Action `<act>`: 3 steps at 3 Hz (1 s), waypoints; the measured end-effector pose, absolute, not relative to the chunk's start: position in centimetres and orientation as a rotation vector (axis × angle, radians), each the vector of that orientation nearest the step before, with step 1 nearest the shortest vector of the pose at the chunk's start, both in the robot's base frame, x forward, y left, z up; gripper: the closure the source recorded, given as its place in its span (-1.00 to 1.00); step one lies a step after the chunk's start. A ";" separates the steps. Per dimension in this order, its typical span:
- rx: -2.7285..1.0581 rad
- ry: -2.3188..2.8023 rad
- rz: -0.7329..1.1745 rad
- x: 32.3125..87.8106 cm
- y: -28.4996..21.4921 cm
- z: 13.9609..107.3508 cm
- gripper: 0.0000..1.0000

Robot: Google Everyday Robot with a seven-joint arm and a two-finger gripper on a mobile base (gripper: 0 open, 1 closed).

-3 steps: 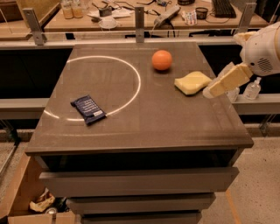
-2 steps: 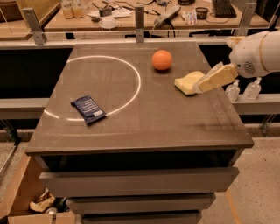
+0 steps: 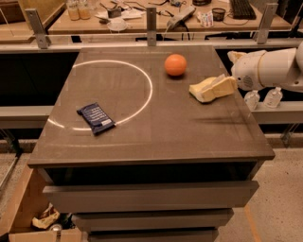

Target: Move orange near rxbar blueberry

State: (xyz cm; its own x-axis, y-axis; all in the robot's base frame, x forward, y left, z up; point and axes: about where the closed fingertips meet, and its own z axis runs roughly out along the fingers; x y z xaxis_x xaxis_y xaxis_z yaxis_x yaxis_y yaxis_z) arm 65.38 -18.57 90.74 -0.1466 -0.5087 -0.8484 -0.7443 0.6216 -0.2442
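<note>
The orange point(image 3: 175, 64) sits at the back of the dark tabletop point(image 3: 156, 142), right of centre. The rxbar blueberry point(image 3: 96, 117), a dark navy wrapper with pale lettering, lies flat at the front left, far from the orange. My gripper point(image 3: 226, 83) reaches in from the right on its white arm point(image 3: 267, 70). It hovers over the table's right side, right of and a little nearer than the orange, just above a pale yellow sponge.
The pale yellow sponge point(image 3: 202, 90) lies right of the orange, partly under the gripper. A bright ring of light point(image 3: 150, 90) marks the tabletop's left half. Small bottles point(image 3: 273, 97) stand beyond the right edge. A cluttered bench point(image 3: 142, 14) runs behind.
The arm has swung left over the table's right edge, and the gripper now sits over the sponge, closer to the orange. Orange, bar and sponge have not moved.
</note>
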 end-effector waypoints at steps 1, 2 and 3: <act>-0.897 1.791 0.351 70.3 -17.4 88.8 -1.00; -0.843 1.769 0.380 73.9 -16.4 88.4 -1.00; -0.852 1.765 0.403 76.7 -15.0 87.6 -1.00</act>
State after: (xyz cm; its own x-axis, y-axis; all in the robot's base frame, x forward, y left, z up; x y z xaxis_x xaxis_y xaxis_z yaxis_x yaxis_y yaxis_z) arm 76.73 -14.97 87.59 -0.1603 -0.3491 -0.9232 -0.7156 0.6854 -0.1349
